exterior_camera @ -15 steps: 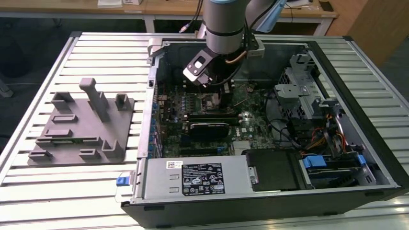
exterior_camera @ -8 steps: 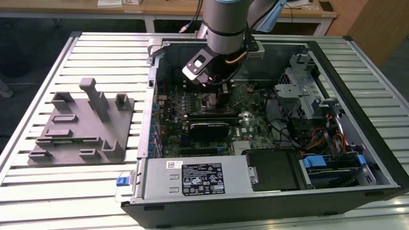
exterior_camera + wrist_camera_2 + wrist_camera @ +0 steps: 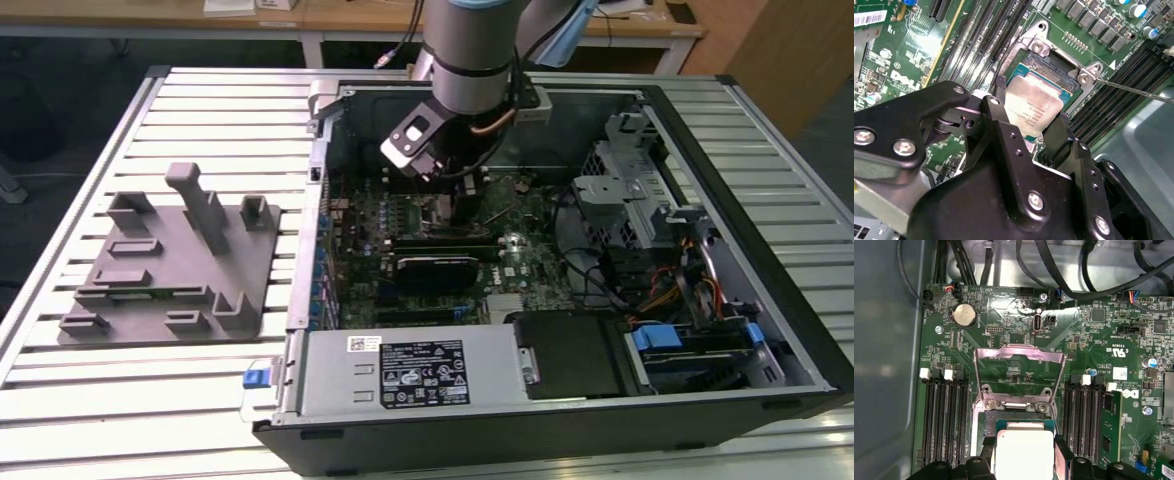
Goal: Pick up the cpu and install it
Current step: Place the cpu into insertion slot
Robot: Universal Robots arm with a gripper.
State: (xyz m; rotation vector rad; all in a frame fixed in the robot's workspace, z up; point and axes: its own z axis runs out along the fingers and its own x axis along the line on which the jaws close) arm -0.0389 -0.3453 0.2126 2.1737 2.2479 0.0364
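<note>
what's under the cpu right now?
The cpu, gripped by the tool, sits over the open socket on the motherboard; the load plate is flipped up. The contacts beneath it are covered, so seating can't be judged.

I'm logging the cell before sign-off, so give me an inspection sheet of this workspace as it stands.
Surface: slatted metal table carrying the open computer case.
Job's things: cpu over the open socket; load plate raised.
Clutter: grey fixture beside the case, on the exterior view's left.
Claw: claw shut on the cpu's edges.
Cables: black cables by the board's edge; coloured wires near the drive bays.
Surroundings: wooden desks behind the table.
</note>
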